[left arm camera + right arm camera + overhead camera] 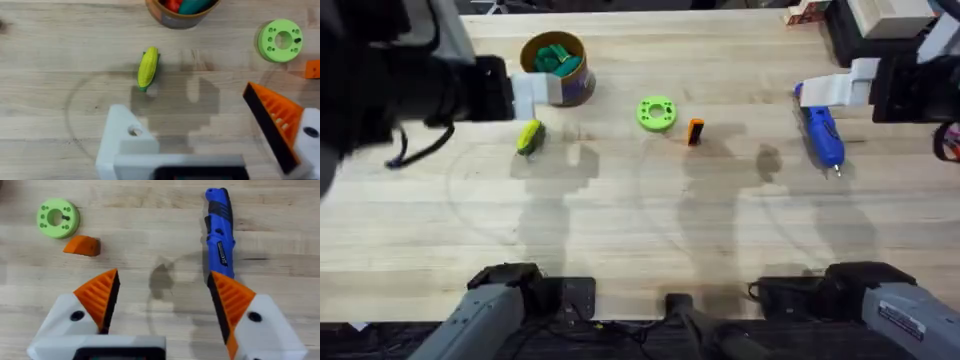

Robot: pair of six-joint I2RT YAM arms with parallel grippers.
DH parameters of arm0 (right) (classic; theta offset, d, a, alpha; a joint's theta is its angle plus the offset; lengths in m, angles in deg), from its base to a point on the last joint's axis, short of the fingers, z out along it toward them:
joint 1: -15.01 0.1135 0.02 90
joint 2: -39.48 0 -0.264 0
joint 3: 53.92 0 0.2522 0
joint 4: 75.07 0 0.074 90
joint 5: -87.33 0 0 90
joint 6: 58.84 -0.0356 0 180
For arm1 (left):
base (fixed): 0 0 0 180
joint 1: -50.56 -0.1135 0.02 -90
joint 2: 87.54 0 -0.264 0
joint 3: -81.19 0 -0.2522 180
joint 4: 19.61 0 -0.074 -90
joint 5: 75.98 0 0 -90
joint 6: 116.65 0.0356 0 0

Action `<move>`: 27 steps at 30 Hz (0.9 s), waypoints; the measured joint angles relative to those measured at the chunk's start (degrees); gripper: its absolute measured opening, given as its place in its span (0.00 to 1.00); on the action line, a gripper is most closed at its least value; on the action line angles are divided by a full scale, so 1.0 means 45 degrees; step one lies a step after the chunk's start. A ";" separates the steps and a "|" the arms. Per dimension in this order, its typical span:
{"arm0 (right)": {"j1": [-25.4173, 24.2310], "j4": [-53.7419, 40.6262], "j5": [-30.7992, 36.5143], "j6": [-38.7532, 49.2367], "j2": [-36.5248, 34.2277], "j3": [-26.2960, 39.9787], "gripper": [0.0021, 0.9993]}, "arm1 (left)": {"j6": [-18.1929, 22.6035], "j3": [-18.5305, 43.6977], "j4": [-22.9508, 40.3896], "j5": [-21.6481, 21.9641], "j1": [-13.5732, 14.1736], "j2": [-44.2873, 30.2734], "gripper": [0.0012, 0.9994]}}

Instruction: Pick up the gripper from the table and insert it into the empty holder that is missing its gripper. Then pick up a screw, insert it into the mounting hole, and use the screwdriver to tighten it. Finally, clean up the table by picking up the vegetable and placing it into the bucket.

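The small orange gripper (695, 131) (82, 245) lies on the table beside a green disc (656, 112). My left gripper (525, 95) (185, 105) hovers open near the bucket (555, 65). One side of it is a bare white holder (125, 145) and the other carries an orange finger. The yellow vegetable (529, 137) (148, 67) lies just beyond it. My right gripper (832, 90) (162, 275) is open and empty, with the blue screwdriver (823, 135) (220, 230) lying by its one finger. Whether the small dark bit in the disc (58, 217) is a screw I cannot tell.
The bucket holds green and red pieces (182, 5). Boxes and equipment (880, 20) stand at the far right corner. The near half of the wooden table (640, 250) is bare wood in front of both arm bases.
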 joint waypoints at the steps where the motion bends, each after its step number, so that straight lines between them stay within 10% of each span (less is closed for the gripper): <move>1: 0.0000 0.0000 -0.0002 0.0000 -0.0004 0.0000 0.99 | -0.0049 -0.0192 -0.0040 0.0047 0.0000 0.0349 0.99; 27: 0.0000 -0.0015 -0.0004 0.0000 0.0001 0.0000 0.99 | -0.0246 -0.0729 0.1195 0.0253 -0.0004 0.2094 0.99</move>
